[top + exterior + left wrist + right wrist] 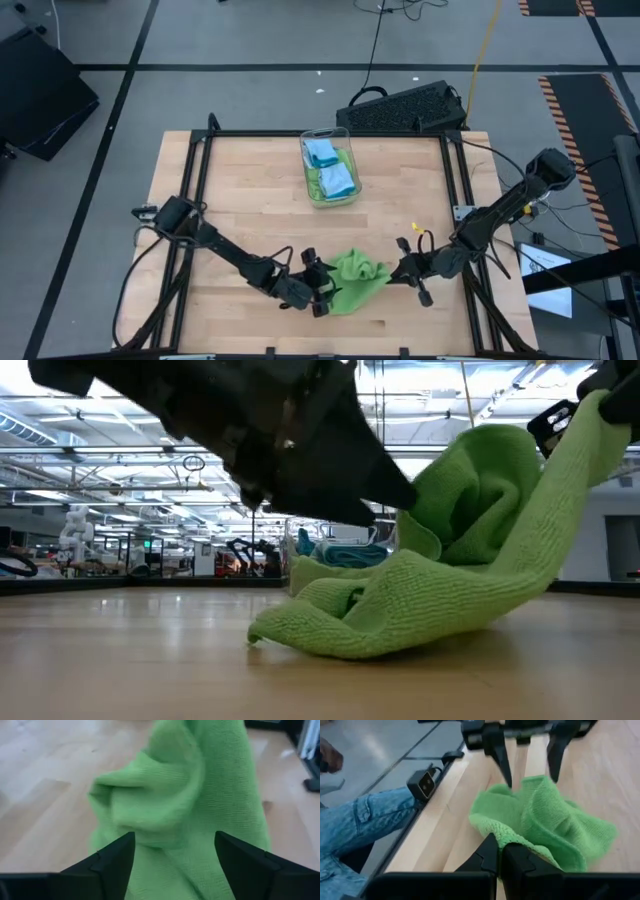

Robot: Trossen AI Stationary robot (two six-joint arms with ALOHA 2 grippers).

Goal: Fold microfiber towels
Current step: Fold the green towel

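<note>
A crumpled lime green towel is pinched at one edge by the closed right gripper, while the left gripper, fingers spread, is apparently holding nothing just beside it.

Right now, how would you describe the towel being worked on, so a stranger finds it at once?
Look at the wooden table, near its front edge, between the two arms. There lies a lime green towel, crumpled; the right tool pinches one edge. Unlike the other towels, it is not in the clear bin.
</note>
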